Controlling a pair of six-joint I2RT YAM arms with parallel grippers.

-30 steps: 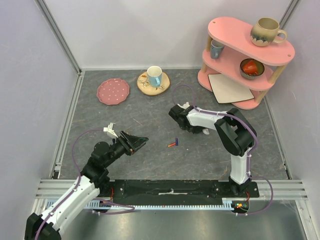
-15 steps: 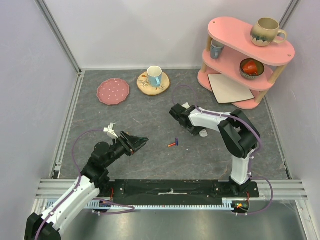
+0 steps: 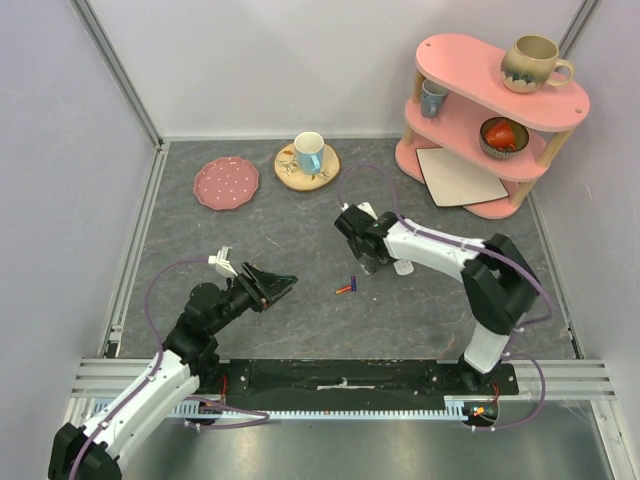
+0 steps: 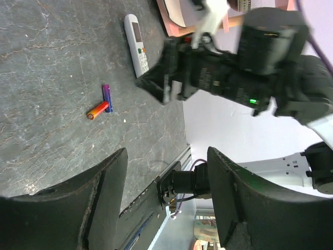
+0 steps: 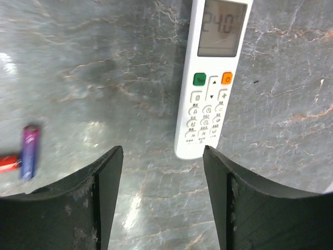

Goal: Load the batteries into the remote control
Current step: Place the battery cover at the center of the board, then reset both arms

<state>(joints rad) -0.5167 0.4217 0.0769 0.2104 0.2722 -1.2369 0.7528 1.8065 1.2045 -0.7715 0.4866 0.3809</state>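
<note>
remote control [image 5: 213,88] lies face-up on grey marbled table [image 5: 104,67].

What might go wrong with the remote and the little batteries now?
The remote lies buttons-up, so no battery slot shows; it must be flipped, and it might slip from the open right fingers. The purple battery touches the red-orange battery, so grabbing either may roll the other away.
</note>
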